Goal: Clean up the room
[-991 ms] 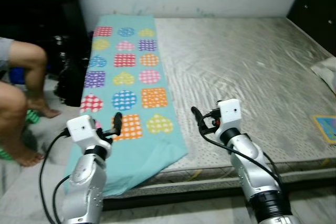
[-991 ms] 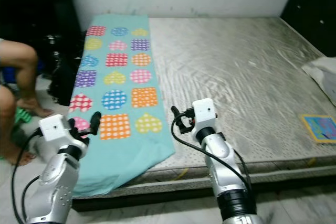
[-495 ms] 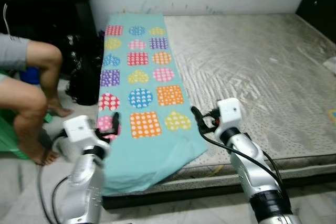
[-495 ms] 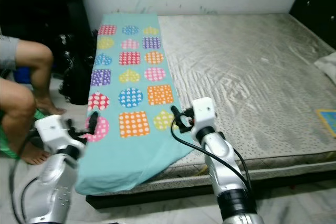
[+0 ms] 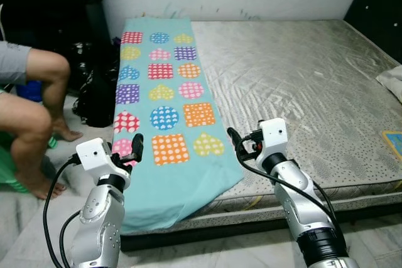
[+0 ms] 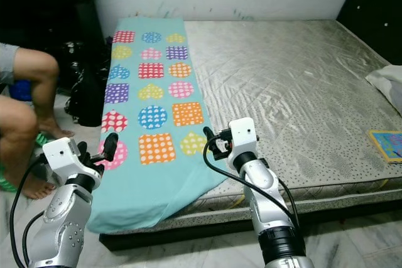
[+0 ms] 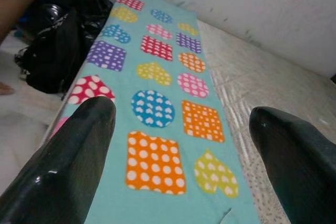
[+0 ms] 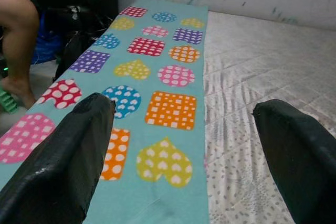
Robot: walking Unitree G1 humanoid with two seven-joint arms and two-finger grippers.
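Teal patterned cotton sheet [image 5: 164,123] overhangs grey mattress [image 5: 301,86] edge; left gripper [image 5: 130,150], right gripper [image 5: 242,145] hover over it, fingers spread, empty. One-sided grab could drag it floorward.

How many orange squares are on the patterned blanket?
2. One orange square is in the right column of the blanket. The other is one row nearer the robot, in the middle column. The end hanging off the bed could hide more.
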